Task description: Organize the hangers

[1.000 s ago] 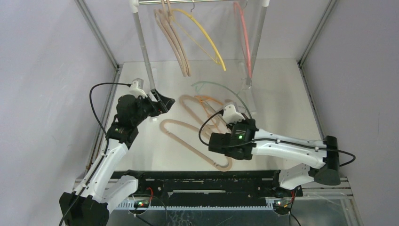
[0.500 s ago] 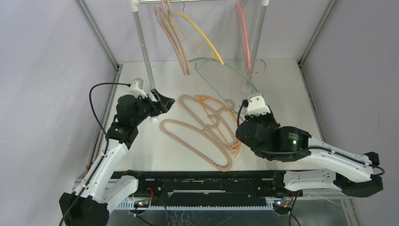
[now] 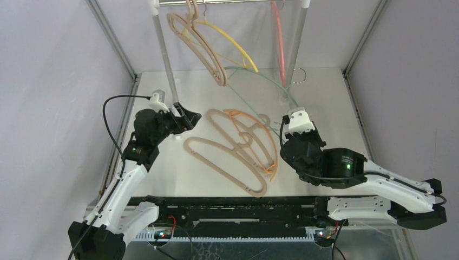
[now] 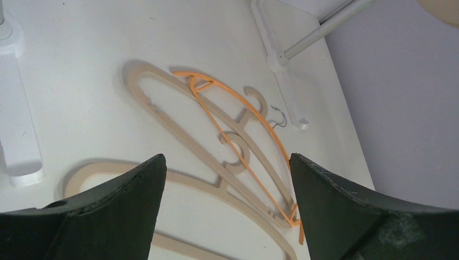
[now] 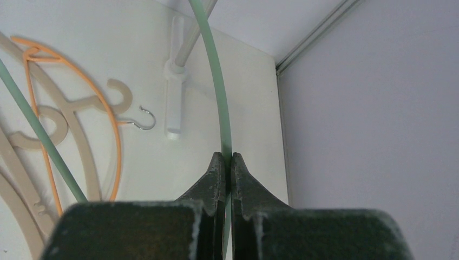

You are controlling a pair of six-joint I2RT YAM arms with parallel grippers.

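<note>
White tabletop [image 3: 325,108]: two beige hangers [image 4: 154,69] and one orange hanger [image 4: 216,84], overlapped, lying flat. Right gripper [image 5: 228,162]: pinched tight on green hanger [image 5: 216,81]. Left gripper [image 3: 190,117]: spread wide, empty.

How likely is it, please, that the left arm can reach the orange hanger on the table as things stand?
Probably yes. The left gripper is open and empty, aimed at the orange hanger with nothing between them, though it lies across two beige hangers.
</note>
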